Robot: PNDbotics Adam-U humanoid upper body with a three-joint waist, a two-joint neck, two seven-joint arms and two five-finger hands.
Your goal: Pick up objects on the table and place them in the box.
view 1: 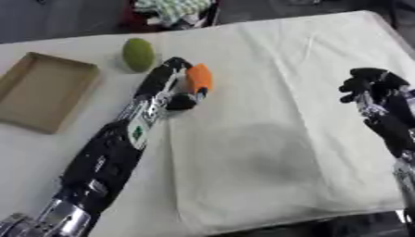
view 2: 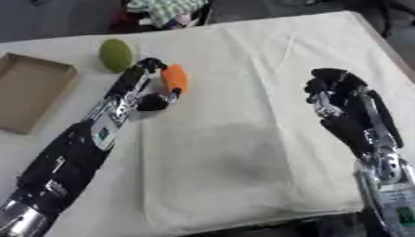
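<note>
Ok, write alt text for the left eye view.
The robot's left hand curls around an orange object on a white cloth-covered table, beside a green fruit. An empty cardboard box sits far left; the right hand hovers curled at right.

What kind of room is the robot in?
Probably a lab or test room, though little shows. A table under a cream cloth, a cardboard box, and an orange thing in the left hand suggest practice.
</note>
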